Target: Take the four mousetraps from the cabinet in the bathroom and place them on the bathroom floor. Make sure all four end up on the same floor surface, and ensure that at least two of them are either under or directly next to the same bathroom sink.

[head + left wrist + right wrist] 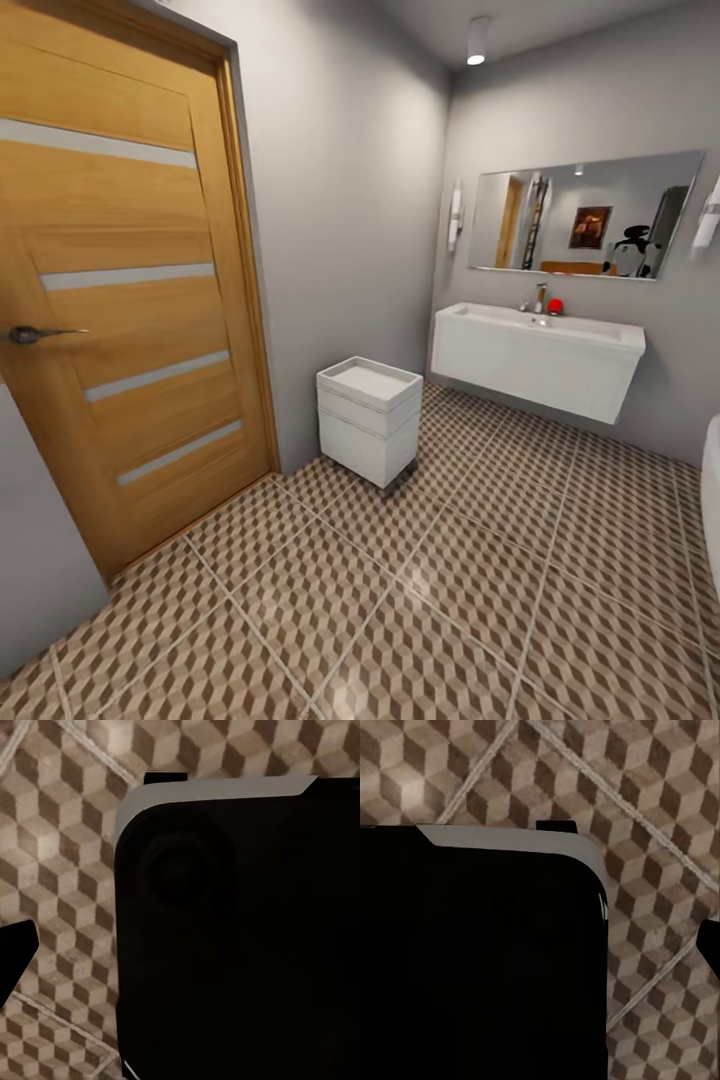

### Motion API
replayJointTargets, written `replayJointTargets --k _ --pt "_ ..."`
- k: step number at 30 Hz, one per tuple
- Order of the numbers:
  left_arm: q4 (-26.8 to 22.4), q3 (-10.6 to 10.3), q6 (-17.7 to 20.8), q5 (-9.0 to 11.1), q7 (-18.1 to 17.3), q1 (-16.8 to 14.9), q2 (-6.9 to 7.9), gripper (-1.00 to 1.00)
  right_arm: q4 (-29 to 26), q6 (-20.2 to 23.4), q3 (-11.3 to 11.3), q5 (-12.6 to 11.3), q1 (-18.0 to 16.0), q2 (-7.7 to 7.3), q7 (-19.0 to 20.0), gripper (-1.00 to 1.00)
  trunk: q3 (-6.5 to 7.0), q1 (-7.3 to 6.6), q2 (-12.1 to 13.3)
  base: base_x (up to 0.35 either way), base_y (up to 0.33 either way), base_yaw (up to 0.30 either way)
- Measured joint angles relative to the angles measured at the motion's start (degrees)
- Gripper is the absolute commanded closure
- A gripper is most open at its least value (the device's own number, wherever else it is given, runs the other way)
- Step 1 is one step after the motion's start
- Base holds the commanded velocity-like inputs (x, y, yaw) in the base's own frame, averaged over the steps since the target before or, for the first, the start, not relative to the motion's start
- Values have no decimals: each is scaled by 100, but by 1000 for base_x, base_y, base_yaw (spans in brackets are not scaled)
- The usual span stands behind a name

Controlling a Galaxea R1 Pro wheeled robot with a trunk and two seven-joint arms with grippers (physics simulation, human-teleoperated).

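The white wall-hung sink [540, 360] with its chrome tap [538, 298] hangs on the far wall at the right of the head view. The cube-patterned bathroom floor [450, 600] spreads between me and it. The mousetraps and the orange-brown cabinet are out of view. In the left wrist view a dark fingertip [15, 952] pokes in at the edge above the floor tiles [60, 832]. In the right wrist view another dark fingertip [709, 945] sits at the edge over the tiles [660, 810]. Neither shows how its jaws stand.
A shut wooden door [130, 300] stands at the left. A small white drawer unit [368, 418] sits against the grey wall between door and sink. A mirror [585, 215] hangs above the sink, a small red object [555, 306] on its top. My black body [240, 937] blocks both wrist views.
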Motion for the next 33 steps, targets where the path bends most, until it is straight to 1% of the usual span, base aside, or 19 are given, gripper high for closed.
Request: replayJointTargets --k 33 --pt "6 0 0 0 0 0 -1 -100 0 0 0 -2 -1 0 -9 -100 0 0 0 0 0 287"
